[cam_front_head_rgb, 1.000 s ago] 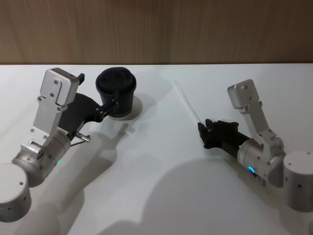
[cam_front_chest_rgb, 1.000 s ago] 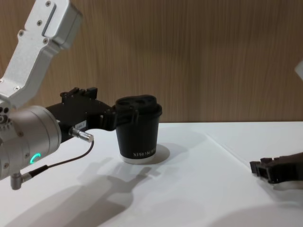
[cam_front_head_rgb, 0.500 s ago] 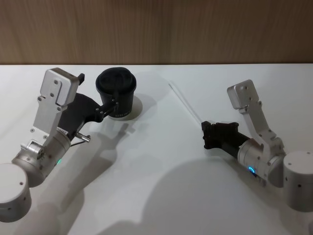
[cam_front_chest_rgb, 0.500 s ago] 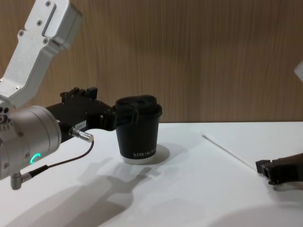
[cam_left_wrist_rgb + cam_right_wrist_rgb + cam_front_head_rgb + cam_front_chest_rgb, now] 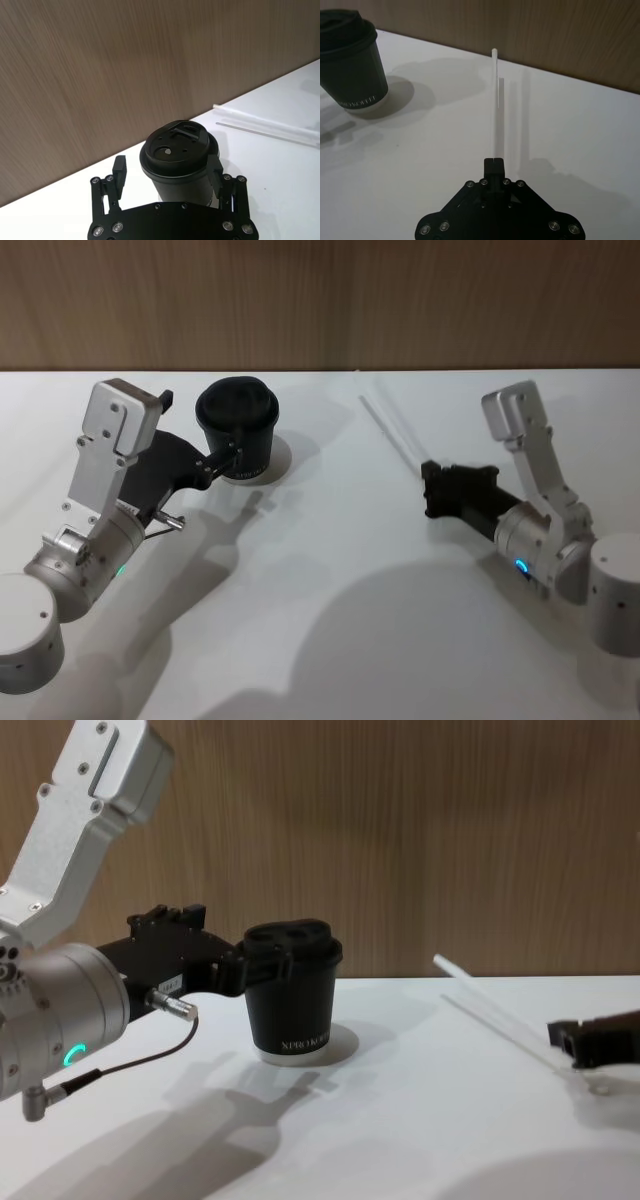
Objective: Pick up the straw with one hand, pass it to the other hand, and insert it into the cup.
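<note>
White lettering low on the wall of the cup (image 5: 293, 995), just above its white base rim, reads "XPROKO"; remaining characters too small to resolve.

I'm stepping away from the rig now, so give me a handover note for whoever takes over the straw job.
The right gripper is shut on the near end of the straw, which is lifted off the table and tilted upward.
The left gripper is open, with a finger on either side of the upright, lidded cup.
Done: straw picked up.
Left: pass it to the left gripper, then insert it into the cup.
</note>
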